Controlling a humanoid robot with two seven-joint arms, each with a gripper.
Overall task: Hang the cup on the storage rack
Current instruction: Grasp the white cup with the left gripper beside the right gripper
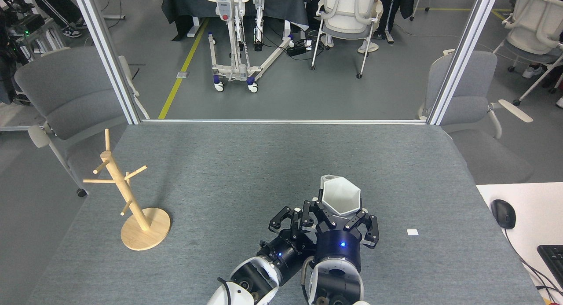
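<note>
Cup (339, 198) sits clamped upright in right gripper (338, 219) above worktop (246, 164), left gripper (292, 217) open just beside it, storage rack (127, 199) well apart at left.

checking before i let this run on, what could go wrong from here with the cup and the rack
The right gripper holds the cup by its lower body, with the left gripper crowded right beside it; a handover here could knock fingers together or tip the cup out. The storage rack stands far off at the table's left edge, so a firm push on a peg might topple it or slide it off. The cup's small handle leaves little margin for threading.
</note>
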